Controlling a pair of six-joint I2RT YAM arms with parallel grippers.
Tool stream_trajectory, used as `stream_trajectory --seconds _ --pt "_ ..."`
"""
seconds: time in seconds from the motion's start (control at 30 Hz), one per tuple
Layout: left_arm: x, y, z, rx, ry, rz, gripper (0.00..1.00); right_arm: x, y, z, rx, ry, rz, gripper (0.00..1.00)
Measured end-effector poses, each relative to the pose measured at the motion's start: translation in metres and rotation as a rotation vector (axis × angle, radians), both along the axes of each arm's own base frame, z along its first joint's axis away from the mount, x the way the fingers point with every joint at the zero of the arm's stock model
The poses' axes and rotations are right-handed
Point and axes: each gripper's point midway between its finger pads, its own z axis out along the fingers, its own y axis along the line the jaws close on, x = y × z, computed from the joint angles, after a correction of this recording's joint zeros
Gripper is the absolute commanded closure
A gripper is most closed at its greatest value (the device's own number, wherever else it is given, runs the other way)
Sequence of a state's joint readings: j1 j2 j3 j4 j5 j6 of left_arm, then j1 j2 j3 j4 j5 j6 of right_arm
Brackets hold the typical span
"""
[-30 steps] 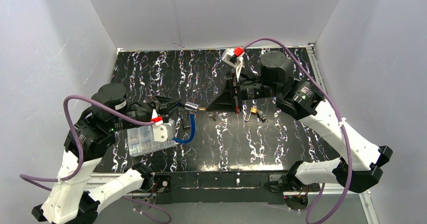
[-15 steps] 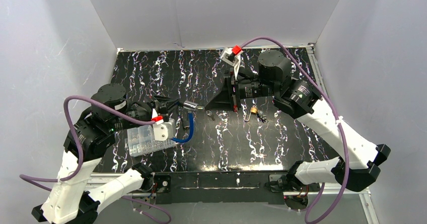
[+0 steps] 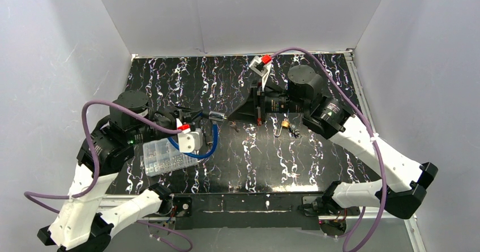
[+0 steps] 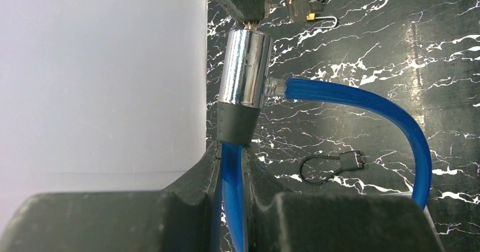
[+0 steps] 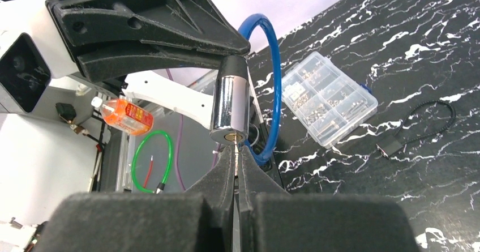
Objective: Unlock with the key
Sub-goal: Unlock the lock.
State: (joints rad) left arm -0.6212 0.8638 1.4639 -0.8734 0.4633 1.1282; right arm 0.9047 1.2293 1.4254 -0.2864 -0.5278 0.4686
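Over the table, the key has reached the lock.

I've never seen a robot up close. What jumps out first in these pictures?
Mid-table, the two arms meet tip to tip: the left gripper holds a chrome lock by its blue cable, and the right gripper pinches a key at its end. Nearby on the black marbled table lie a clear box of small parts and a padlock.
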Motion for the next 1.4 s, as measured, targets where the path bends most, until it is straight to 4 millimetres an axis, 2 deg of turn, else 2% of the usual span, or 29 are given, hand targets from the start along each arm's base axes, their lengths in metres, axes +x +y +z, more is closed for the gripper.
stream_trajectory --seconds 0.77,0.83,0.93,1.0,1.03,1.2,1.3,1.37,1.4 --pt "-0.006 -0.004 0.008 -0.034 0.057 0.004 1.00 -0.007 0.009 0.012 0.079 0.003 0.053 0.99" --pt "-0.007 -0.005 0.008 -0.035 0.059 0.004 1.00 -0.008 0.008 0.014 0.083 0.000 0.054 0.84" --pt "-0.007 -0.006 0.009 -0.039 0.056 0.007 1.00 -0.011 0.007 0.018 0.095 -0.008 0.060 0.54" --pt "-0.007 -0.007 0.009 -0.041 0.053 0.010 1.00 -0.015 0.005 0.024 0.111 -0.023 0.071 0.45" --pt "-0.006 -0.008 0.008 -0.044 0.052 0.008 1.00 -0.018 0.004 0.027 0.120 -0.034 0.077 0.44" --pt "-0.007 -0.015 0.012 -0.063 0.027 -0.019 1.00 -0.028 -0.006 0.038 0.144 -0.079 0.087 0.43" --pt "-0.007 -0.017 0.015 -0.070 0.012 -0.031 1.00 -0.027 -0.010 0.038 0.132 -0.098 0.075 0.46" --pt "-0.007 -0.018 0.017 -0.074 0.005 -0.037 1.00 -0.024 -0.012 0.036 0.119 -0.116 0.055 0.54" --pt "-0.007 -0.019 0.018 -0.076 0.001 -0.040 1.00 -0.023 -0.014 0.035 0.111 -0.119 0.045 0.65"
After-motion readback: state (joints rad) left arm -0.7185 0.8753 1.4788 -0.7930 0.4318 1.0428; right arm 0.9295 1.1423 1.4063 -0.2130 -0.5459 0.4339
